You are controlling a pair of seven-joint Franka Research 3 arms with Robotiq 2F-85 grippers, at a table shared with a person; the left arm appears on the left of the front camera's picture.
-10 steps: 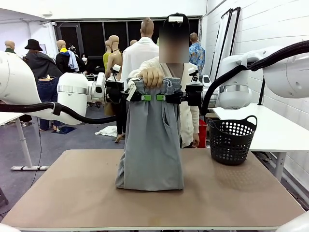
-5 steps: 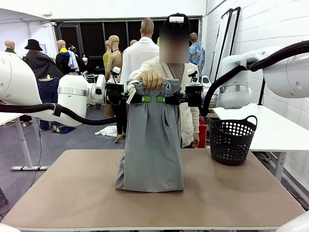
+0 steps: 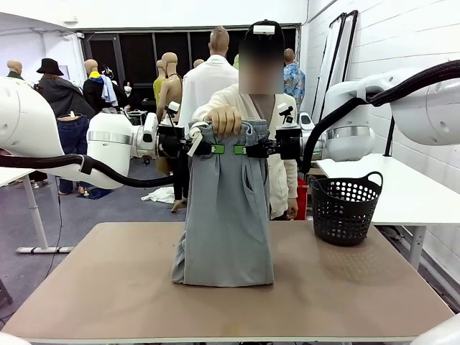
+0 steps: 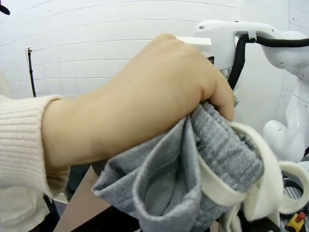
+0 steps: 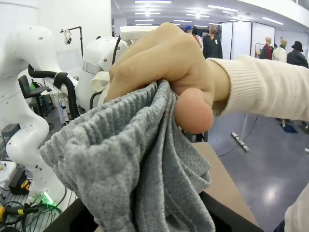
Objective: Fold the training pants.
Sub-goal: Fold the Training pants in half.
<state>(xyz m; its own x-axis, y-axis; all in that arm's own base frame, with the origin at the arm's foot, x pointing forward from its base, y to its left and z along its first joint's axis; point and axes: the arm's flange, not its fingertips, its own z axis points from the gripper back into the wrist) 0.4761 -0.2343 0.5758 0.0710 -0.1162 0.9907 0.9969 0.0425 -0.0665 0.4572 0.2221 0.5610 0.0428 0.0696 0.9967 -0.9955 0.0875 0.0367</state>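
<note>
The light grey training pants (image 3: 226, 215) hang upright above the middle of the table, their leg ends resting on the tabletop. A person's hand (image 3: 225, 118) grips the bunched waistband from above. My left gripper (image 3: 213, 148) is shut on the waistband's left side, and my right gripper (image 3: 243, 149) is shut on its right side, the green pads close together. In the left wrist view the hand (image 4: 145, 106) clutches the gathered grey fabric (image 4: 193, 179) right in front of the camera. In the right wrist view the same hand (image 5: 164, 63) sits on top of the ribbed cloth (image 5: 130, 169).
A black perforated basket (image 3: 345, 208) stands at the back right of the brown table (image 3: 359, 287). The person stands at the far edge behind the pants. A white table (image 3: 424, 190) sits to the right.
Both grippers have closed onto the waistband beside the person's hand. The top of the pants is drawn in a little; the hanging cloth has barely moved.
</note>
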